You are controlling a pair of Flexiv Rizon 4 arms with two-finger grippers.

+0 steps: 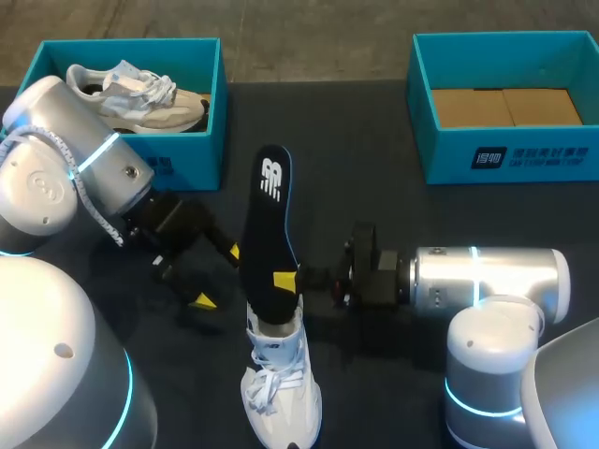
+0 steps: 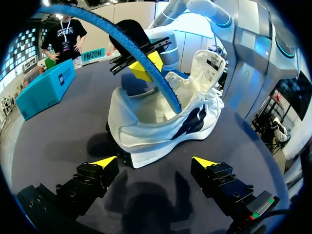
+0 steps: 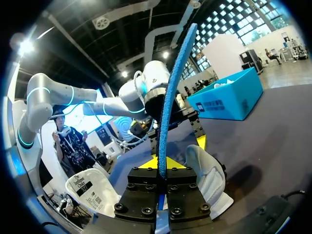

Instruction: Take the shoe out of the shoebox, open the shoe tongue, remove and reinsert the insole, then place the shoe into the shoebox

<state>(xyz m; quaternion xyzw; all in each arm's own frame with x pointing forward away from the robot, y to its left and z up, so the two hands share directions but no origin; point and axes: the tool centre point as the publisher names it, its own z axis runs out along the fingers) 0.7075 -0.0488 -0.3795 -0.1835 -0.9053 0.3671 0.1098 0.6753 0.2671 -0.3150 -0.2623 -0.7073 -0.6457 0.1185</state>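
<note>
The white shoe (image 1: 279, 393) is standing on the bench in the lower middle of the head view, with the insole (image 1: 270, 220) sticking up out of it. The right end effector (image 1: 290, 279) is pinching the insole low down. The left end effector (image 1: 217, 276) is hanging spread wide beside the shoe, touching nothing.

The insole is looking thin, light and bendy, so holding it low should be stopping flops. The shoe is looking soft and tippy, and its heel seems best to grip.

The left wrist view is showing the insole's end down inside the shoe, which the head view is hiding.
</note>
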